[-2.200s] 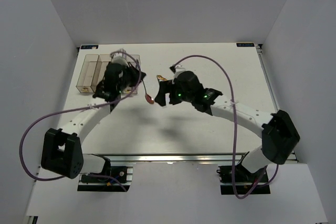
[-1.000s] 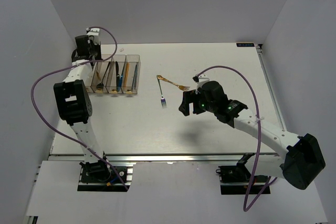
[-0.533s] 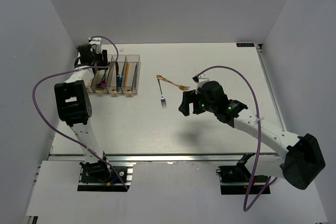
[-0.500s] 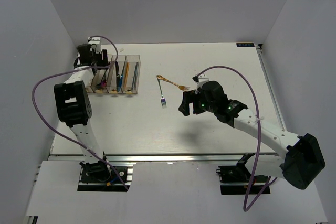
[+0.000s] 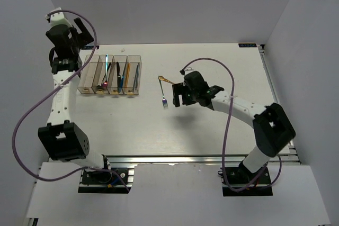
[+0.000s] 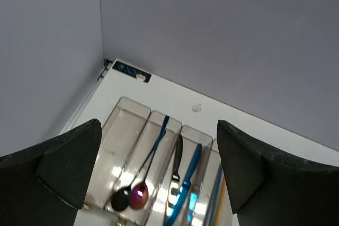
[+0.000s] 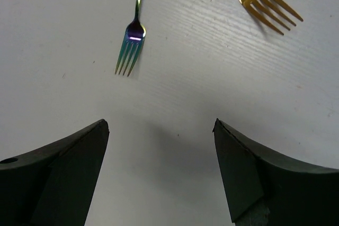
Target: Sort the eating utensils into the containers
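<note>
I judged the fork pickup in hand: my right gripper (image 7: 161,168) hung open and empty beside the green fork (image 7: 133,30) near the middle of the desk (image 5: 212,130), needing a straddling descent, while my left gripper (image 6: 159,157) gaped empty above the containers (image 6: 123,100) at the far-left corner.

i see a white table (image 5: 175,130) boxed in by grey walls (image 5: 169,3), a small black label (image 6: 131,70) at its far corner, and a white scrap (image 6: 196,108) near it.
</note>
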You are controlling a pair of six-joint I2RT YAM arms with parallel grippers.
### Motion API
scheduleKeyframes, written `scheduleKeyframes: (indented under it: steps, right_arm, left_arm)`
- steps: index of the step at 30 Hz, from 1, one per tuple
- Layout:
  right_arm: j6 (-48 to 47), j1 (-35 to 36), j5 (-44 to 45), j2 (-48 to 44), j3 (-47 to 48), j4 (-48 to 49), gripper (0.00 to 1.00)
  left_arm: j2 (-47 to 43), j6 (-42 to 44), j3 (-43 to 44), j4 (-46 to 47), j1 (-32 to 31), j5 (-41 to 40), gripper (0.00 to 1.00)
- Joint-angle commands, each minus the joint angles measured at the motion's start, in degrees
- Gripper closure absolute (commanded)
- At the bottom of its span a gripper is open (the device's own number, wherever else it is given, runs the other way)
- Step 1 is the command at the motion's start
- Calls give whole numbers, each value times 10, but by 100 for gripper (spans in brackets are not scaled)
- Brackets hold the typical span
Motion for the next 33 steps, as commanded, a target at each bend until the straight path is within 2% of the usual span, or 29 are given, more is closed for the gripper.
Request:
scheduleKeyframes:
  steps: [1, 2, 7, 10, 15, 18, 19, 21, 22, 24, 25, 26, 29, 32, 33]
  right_arm:
    - [-7, 6, 38, 45, 56, 1, 16]
    - [-9, 7, 42, 86, 98, -21, 22]
    - [-20, 22, 61, 194, 208, -50, 37]
    - [-25, 36, 84, 260, 288, -79, 37]
    - [-31, 48, 122, 378, 435, -153, 38]
    - [-29, 48, 135, 428, 473, -172, 48]
    - [-28, 48, 134, 444, 485, -180, 56]
    - [-18, 48, 137, 454, 487, -189, 64]
    - [-14, 48, 138, 453, 481, -195, 71]
    - [-4, 48, 130, 444, 457, -188, 76]
    - [-2, 48, 125, 427, 429, -180, 93]
    - [2, 49, 118, 416, 413, -175, 100]
    - [8, 53, 97, 369, 352, -152, 100]
    - [9, 55, 58, 302, 293, -117, 100]
    - [11, 55, 55, 283, 278, -106, 100]
  left_arm:
    - [-73, -96, -42, -102, 1, -28, 2]
    - [-95, -108, -64, -106, 2, -28, 2]
    - [-243, -149, -242, -115, 1, -47, 2]
    - [-296, -140, -339, -90, 1, -47, 2]
    - [-359, -147, -404, -62, 1, -17, 2]
    - [-357, -149, -411, -63, 1, 2, 2]
    - [-355, -149, -411, -65, 1, 7, 2]
    - [-355, -149, -412, -62, 1, 22, 2]
    - [-356, -149, -412, -62, 1, 24, 2]
    - [-358, -149, -412, -60, 1, 29, 2]
    - [-358, -150, -412, -61, 1, 30, 2]
    - [-359, -150, -412, -60, 1, 31, 2]
    - [-363, -158, -422, -51, 1, 62, 2]
    - [-368, -189, -460, -9, 0, 169, 2]
    - [-370, -226, -476, 14, 1, 205, 2]
